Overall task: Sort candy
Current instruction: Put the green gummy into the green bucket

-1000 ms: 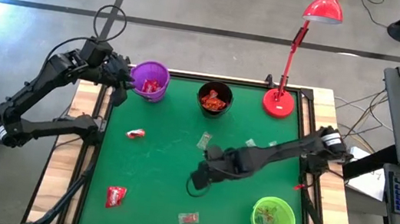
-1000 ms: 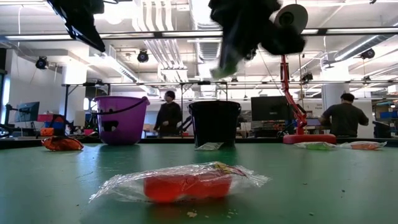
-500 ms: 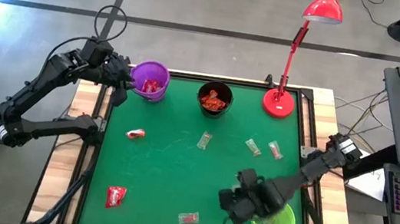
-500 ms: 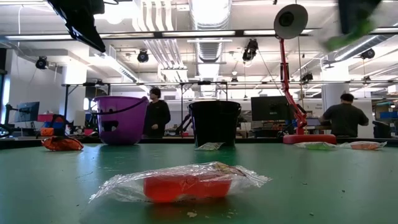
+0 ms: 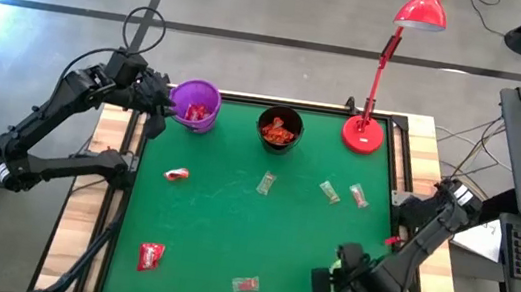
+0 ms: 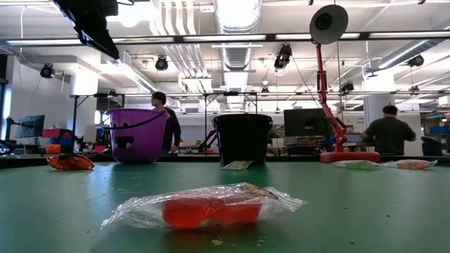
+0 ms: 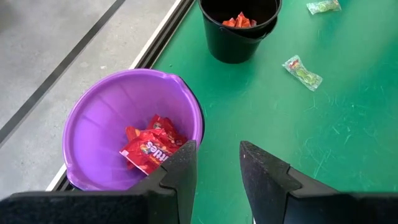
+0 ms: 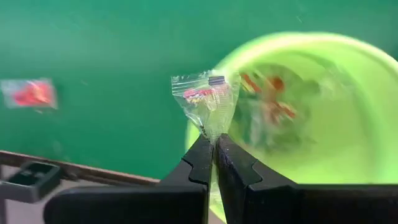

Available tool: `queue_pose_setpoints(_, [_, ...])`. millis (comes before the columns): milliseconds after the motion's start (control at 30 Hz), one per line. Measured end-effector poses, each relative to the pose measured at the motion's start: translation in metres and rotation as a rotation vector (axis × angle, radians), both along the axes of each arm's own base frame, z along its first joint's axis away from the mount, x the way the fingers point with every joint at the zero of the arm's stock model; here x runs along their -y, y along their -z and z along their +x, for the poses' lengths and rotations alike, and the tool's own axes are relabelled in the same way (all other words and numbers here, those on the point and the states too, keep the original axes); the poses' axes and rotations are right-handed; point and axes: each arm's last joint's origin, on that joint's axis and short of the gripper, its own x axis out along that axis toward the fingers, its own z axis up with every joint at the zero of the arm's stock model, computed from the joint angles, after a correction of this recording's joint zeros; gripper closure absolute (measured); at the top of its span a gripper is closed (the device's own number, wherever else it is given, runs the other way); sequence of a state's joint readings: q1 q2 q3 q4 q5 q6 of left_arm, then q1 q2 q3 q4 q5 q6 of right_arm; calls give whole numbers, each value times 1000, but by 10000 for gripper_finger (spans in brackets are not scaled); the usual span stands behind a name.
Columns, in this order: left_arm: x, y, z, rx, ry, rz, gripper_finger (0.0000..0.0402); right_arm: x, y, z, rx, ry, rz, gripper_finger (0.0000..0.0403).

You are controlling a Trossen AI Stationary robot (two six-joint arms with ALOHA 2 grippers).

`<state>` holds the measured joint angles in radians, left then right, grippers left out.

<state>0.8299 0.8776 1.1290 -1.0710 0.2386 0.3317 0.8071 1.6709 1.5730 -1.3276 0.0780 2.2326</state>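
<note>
Right wrist view had the best look at it: a clear-wrapped candy (image 8: 207,99) was pinched by its lower edge between the right gripper (image 8: 214,152) fingers, which were clamped fully together on the cellophane, so the sweet stuck up just past the fingertips. Right behind it sat the green cup (image 8: 348,93), already with a few sweets in the bottom, and the held candy was over the cup's near rim. Another red candy (image 8: 30,93) lay on the green table (image 8: 112,37) off to one side.

From the high view the right gripper was down at the table's front right corner, covering most of the green cup. The rest of the loose candy was well apart from it: a red one (image 5: 151,255) and a small one (image 5: 244,284) near the front, one (image 5: 176,173) on the left side, and two greenish ones (image 5: 266,182) (image 5: 330,191) (image 5: 359,194) and a reddish one in a loose row mid-table.

The left gripper (image 7: 217,165) hung over the purple cup (image 7: 106,112) at the back left, fingers partly apart and holding nothing. Red packets (image 7: 152,146) were in the purple cup, and the black cup (image 7: 239,34) had orange ones in it.
</note>
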Motion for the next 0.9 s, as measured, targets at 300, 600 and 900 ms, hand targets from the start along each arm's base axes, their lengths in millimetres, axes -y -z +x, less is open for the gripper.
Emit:
queue_pose_setpoints(300, [-1, 0, 0, -3, 2, 1, 296, -2, 1, -9, -93, -8, 16, 394])
queue_pose_setpoints(600, [-5, 3, 4, -17, 3, -15, 296, -1, 1, -10, -105, -1, 5, 371])
queue_pose_setpoints(900, [-8, 5, 7, -29, 3, -29, 296, 4, 1, -14, -144, -8, -43, 290])
